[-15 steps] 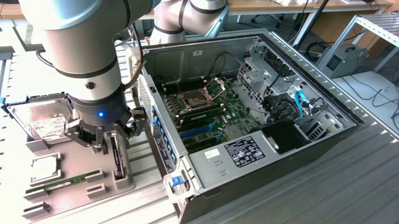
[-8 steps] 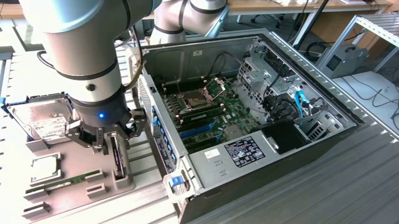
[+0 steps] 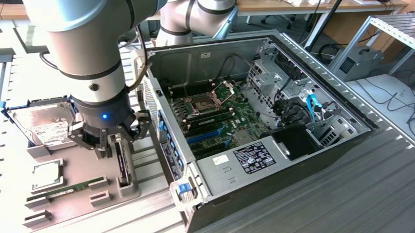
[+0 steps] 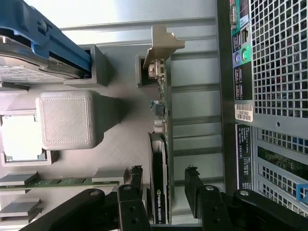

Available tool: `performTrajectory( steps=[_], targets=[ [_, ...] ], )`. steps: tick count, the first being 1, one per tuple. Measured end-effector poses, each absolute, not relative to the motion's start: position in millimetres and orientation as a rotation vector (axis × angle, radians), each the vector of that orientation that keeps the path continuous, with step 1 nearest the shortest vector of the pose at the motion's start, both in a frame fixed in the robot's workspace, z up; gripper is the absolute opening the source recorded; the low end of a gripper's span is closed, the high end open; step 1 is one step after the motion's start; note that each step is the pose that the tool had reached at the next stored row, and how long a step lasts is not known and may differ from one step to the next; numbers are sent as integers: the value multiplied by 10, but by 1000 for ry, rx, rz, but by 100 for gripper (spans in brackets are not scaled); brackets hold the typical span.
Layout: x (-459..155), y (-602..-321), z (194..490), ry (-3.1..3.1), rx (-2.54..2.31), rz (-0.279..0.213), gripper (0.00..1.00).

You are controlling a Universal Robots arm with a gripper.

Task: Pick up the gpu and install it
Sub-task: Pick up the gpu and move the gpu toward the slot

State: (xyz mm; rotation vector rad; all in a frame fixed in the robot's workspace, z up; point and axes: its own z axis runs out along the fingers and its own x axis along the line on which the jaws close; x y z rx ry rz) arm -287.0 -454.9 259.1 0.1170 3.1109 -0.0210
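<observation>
The gpu is held on edge in a slot along the gray holder tray's edge beside the computer case. It is straddled, ungripped, by the gripper's widely spread fingers.

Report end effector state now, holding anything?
End effector: open, straddling the gpu, not clamped on it.

From high up, the exterior view looks steeply down over the open computer case and the parts holder beside it, while the wrist view faces down, close, past the fingers onto that holder's gpu and hard drive, which both views share.
</observation>
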Motion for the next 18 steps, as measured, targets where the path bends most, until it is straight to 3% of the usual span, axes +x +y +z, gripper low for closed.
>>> performTrajectory(
  steps=[18],
  targets=[
    [-2892, -4430, 2510, 3111, 123, -21, 48]
  ],
)
